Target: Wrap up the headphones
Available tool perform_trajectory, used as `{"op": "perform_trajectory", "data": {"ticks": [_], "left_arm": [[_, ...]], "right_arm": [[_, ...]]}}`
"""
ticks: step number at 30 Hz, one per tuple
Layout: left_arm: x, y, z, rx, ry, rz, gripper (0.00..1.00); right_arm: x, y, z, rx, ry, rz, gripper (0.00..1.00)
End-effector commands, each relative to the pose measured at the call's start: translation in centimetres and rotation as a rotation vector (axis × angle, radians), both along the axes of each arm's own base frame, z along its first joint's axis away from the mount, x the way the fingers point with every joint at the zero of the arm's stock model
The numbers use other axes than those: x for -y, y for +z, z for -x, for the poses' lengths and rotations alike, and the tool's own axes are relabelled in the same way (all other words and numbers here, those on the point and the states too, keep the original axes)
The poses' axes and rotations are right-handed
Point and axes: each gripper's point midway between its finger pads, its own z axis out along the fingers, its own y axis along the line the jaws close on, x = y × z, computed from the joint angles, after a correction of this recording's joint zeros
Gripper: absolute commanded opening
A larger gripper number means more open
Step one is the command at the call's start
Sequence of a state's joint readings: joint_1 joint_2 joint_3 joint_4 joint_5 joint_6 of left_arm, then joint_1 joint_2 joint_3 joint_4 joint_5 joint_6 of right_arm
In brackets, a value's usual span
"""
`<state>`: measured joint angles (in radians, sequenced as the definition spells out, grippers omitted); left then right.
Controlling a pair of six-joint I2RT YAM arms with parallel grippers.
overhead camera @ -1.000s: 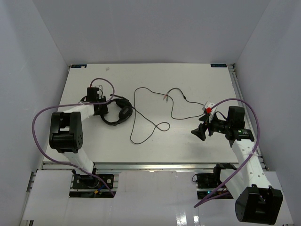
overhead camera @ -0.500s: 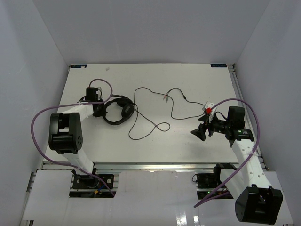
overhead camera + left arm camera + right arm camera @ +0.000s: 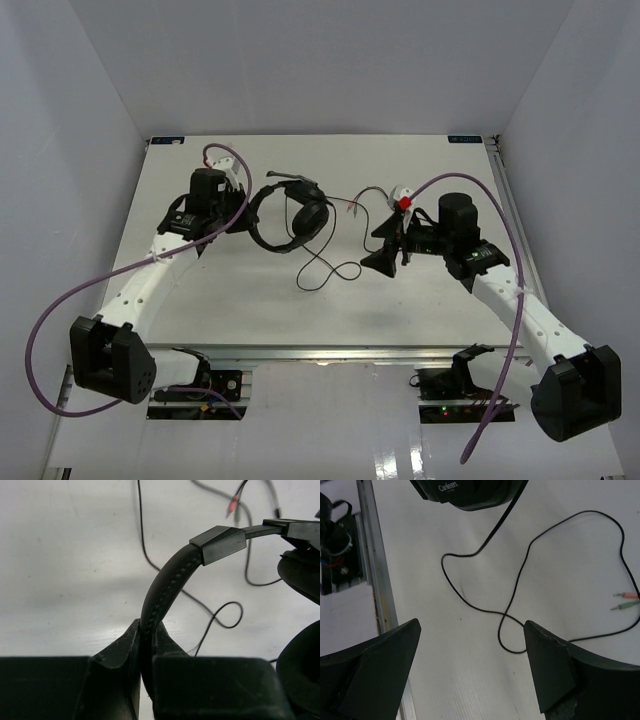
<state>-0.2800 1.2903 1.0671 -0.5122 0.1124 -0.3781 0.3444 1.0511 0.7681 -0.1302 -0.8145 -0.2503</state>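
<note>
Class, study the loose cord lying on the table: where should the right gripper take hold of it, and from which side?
Probably a single strand of the cord beside its loop, taken from straight above with the open right gripper set across it. The cord is thin and lies flat on the table, so only a top-down pinch puts fingers either side.

"Canleen" on the headphones (image 3: 480, 492)
</note>
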Motion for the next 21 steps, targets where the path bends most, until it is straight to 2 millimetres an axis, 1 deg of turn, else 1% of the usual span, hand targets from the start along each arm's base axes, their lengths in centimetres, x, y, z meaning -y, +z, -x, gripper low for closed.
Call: {"op": "perform_trajectory", "data": {"ticks": [1, 3, 4, 5, 8, 11, 13, 15, 18, 20, 21], "left_arm": [[0.1, 7.3, 0.1, 0.117, 0.048, 0.101, 0.00], [0.3, 8.5, 0.4, 0.132, 0.045, 0.122, 0.00], [0.4, 8.9, 0.6, 0.137, 0.041, 0.133, 0.00], [0.5, 9.3, 0.7, 0.141, 0.039, 0.142, 0.00], [0.7, 9.9, 0.9, 0.144, 0.040, 0.169, 0.00], [1.0, 10.7, 1.1, 0.147, 0.041, 0.204, 0.00], [1.4, 11.1, 1.3, 0.146, 0.039, 0.231, 0.00], [1.6, 11.5, 1.5, 0.147, 0.035, 0.254, 0.00], [2.1, 13.1, 2.1, 0.168, 0.025, 0.309, 0.00], [2.3, 14.8, 2.4, 0.196, 0.022, 0.346, 0.00], [2.4, 15.6, 2.6, 0.206, 0.016, 0.362, 0.00]], "right_arm": [[-3.7, 6.4, -3.3, -0.003, -0.067, -0.195, 0.90], [-4.8, 7.7, -3.9, 0.020, -0.019, -0.233, 0.90], [-5.3, 8.4, -3.7, 0.019, 0.014, -0.256, 0.90], [-5.9, 8.9, -3.4, 0.014, 0.050, -0.278, 0.90], [-8.0, 9.7, -1.9, -0.019, 0.139, -0.336, 0.90], [-10.0, 9.3, -1.1, -0.065, 0.168, -0.389, 0.90], [-10.9, 10.6, -0.3, -0.063, 0.193, -0.471, 0.90], [-11.9, 10.3, -0.1, -0.058, 0.205, -0.498, 0.90], [-13.6, 9.4, -1.0, 0.022, 0.177, -0.487, 0.90], [-14.4, 8.0, -1.8, 0.046, 0.175, -0.477, 0.90], [-14.4, 8.0, -1.1, 0.089, 0.226, -0.495, 0.91]]}}
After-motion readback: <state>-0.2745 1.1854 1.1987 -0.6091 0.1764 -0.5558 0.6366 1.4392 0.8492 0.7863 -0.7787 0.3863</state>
